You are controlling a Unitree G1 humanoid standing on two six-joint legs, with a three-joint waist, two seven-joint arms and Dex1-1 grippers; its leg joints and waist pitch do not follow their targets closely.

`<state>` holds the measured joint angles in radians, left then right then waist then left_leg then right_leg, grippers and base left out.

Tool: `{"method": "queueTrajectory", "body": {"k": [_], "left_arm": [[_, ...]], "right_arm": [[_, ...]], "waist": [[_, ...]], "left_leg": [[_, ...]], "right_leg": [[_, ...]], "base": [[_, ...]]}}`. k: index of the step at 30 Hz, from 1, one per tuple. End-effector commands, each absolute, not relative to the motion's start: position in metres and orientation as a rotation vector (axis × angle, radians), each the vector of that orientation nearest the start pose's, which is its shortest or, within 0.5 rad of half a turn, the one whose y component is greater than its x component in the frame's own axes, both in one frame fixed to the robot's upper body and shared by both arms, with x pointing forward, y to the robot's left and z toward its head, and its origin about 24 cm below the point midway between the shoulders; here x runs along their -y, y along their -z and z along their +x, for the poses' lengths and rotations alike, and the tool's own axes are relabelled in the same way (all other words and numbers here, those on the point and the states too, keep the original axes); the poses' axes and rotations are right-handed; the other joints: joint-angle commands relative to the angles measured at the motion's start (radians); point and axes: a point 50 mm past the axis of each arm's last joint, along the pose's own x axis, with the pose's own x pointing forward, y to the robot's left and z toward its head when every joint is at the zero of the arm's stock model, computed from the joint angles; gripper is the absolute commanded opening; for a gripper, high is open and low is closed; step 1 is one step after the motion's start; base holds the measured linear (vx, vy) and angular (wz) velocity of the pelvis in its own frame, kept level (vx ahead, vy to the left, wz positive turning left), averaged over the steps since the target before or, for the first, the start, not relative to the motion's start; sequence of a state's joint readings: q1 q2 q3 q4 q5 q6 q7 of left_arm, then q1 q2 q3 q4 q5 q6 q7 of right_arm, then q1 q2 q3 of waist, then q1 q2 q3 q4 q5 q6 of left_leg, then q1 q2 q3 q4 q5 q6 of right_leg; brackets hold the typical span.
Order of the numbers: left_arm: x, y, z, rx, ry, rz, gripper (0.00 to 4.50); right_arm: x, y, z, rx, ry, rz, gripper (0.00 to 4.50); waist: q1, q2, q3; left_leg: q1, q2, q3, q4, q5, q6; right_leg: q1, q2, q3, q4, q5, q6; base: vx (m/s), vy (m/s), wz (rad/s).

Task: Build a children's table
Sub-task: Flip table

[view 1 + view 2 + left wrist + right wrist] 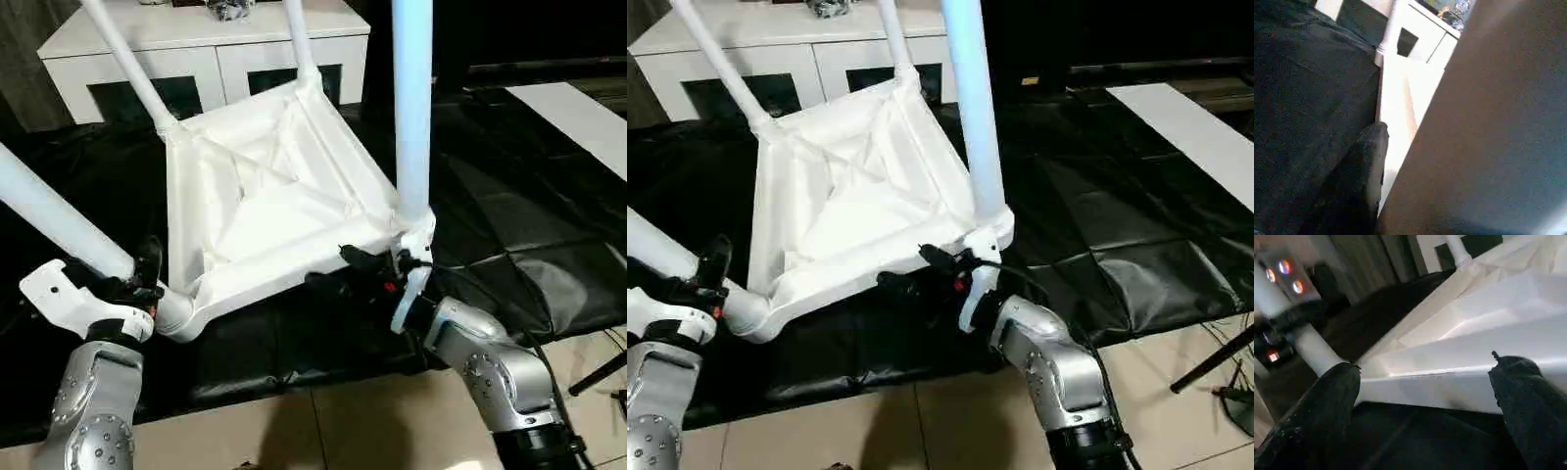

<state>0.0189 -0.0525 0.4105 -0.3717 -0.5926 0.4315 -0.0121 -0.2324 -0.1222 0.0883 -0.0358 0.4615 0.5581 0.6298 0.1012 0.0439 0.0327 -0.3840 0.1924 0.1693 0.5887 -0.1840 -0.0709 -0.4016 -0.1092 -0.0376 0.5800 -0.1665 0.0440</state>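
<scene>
A: Left gripper (147, 279) is clamped round the near-left leg (59, 225) just beside its corner socket.

B: Right gripper (343, 272) stands wide open at the tabletop (265, 196) rim's near edge, not closed on it.

A: Tabletop lies underside up, tilted, on the black-covered work table (509, 225); the legs point upward. White cabinet (196, 49) behind.

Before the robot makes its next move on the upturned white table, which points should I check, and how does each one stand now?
1. All four white tapered tubular legs seated in corner sockets: ok.
2. White plastic rectangular tabletop upside down on black-covered work table: ok.
3. Left claw around the near-left leg: ok.
4. Right claw open at the tabletop's near rim: ok.
5. Leg joints tight: cannot tell.
</scene>
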Motion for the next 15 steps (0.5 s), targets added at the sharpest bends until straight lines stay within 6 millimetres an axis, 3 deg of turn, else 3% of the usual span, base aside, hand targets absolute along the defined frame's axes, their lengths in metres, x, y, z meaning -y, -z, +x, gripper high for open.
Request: {"method": "queueTrajectory", "body": {"k": [1,4,9,13,14,15], "left_arm": [[-0.196,-0.087,0.239,0.057,-0.088,-0.768,2.45],[-0.196,-0.087,0.239,0.051,-0.075,-0.748,2.45],[-0.196,-0.088,0.238,0.052,-0.044,-0.727,2.45],[-0.194,-0.09,0.239,0.053,-0.005,-0.747,2.45],[-0.192,-0.09,0.239,0.048,0.008,-0.754,2.45],[-0.192,-0.09,0.239,0.047,0.011,-0.756,2.45]], "right_arm": [[0.094,-0.063,0.272,-0.316,-0.856,0.419,4.5],[0.1,-0.061,0.27,-0.358,-0.842,0.531,4.5],[0.109,-0.058,0.262,-0.401,-0.863,0.566,4.5],[0.107,-0.059,0.274,-0.374,-0.773,0.628,4.5],[0.104,-0.06,0.281,-0.357,-0.743,0.665,4.5],[0.103,-0.06,0.283,-0.352,-0.734,0.678,4.5]], "waist": [[0.0,-0.011,-0.054],[0.0,-0.012,-0.055],[0.01,-0.011,-0.058],[0.008,-0.008,-0.057],[0.006,-0.004,-0.057],[0.005,-0.007,-0.057]], "left_leg": [[0.009,0.017,-0.001,-0.076,-0.216,0.006],[0.01,0.016,0.0,-0.077,-0.217,-0.001],[0.008,0.017,0.001,-0.072,-0.173,-0.006],[0.007,0.015,0.001,-0.075,-0.195,-0.012],[0.009,0.015,0.001,-0.075,-0.209,-0.016],[0.009,0.016,0.0,-0.076,-0.214,-0.019]], "right_leg": [[0.034,-0.006,0.016,-0.056,-0.21,-0.132],[0.034,-0.005,0.016,-0.055,-0.211,-0.13],[0.037,-0.006,0.015,-0.052,-0.153,-0.119],[0.035,-0.009,0.014,-0.054,-0.199,-0.122],[0.031,-0.01,0.014,-0.055,-0.218,-0.125],[0.032,-0.01,0.014,-0.056,-0.226,-0.124]], "base": [[0.0,0.0,0.0],[0.0,0.0,0.0],[0.0,0.0,0.0],[0.0,0.0,0.0],[0.0,0.0,0.0],[0.0,0.0,0.0]]}}
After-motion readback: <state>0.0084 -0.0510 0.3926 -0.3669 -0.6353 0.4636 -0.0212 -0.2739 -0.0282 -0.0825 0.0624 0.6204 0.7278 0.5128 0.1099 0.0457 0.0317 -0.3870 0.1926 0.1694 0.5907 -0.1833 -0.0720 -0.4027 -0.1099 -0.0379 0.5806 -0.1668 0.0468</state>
